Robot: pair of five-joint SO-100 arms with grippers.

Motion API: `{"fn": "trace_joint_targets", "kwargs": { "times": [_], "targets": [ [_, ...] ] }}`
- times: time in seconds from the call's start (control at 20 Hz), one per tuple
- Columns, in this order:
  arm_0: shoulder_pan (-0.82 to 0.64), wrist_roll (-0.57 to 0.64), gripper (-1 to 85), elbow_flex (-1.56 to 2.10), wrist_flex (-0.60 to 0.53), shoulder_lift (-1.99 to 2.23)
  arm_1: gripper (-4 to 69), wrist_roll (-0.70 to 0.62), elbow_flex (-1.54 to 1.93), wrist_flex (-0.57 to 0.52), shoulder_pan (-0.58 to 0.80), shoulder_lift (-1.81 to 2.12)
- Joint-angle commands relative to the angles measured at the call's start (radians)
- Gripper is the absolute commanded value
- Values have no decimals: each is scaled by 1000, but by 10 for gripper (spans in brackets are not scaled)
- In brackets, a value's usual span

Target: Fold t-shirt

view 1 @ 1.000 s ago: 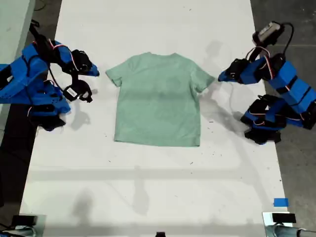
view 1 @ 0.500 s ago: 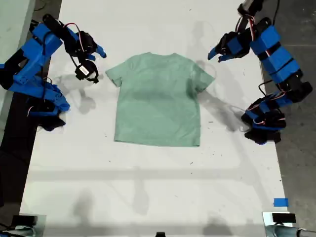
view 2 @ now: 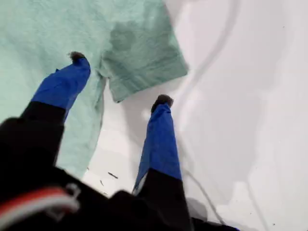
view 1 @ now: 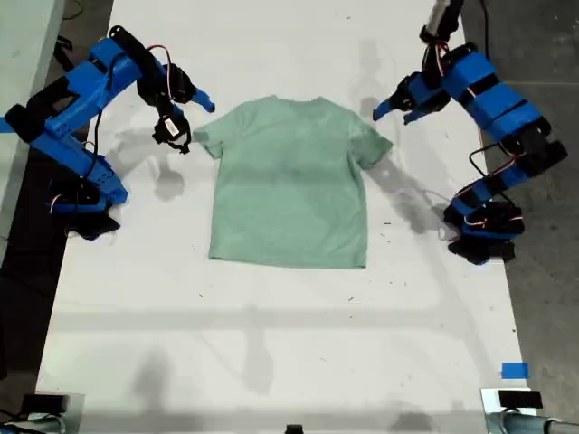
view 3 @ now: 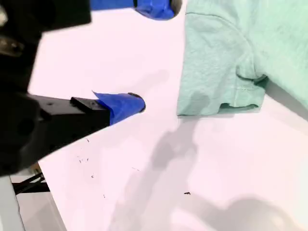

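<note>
The white counter carries the small pale mint-green soft-fabric t-shirt, flat and unfolded at its middle. Both blue arms have swung up toward the shoulders within a second: my first hand, jaws apart, over one sleeve; my second hand, apart (beside the other sleeve). Folding looks imminent.

Your first wrist view cuts the t-shirt off at the frame's edges, showing only one sleeve and part of the body beside my first gripper. Your second wrist view shows just the other sleeve; one finger of my second gripper is clipped by the frame. Neither gripper's tips touch the cloth.
</note>
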Motion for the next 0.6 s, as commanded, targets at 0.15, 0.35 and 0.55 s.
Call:
{"fn": "trace_joint_targets", "kwargs": {
  "times": [0.15, 0.35, 0.55],
  "targets": [
    [-6, 9, 324, -51, -37, -11, 310, -89, 164, -273, 26, -107],
    [-8, 9, 322, -51, -31, -11, 312, -146, 150, -357, 43, -227],
    [-6, 9, 320, -51, -28, -11, 275, -207, 94, -379, 61, -331]
  ]
}}
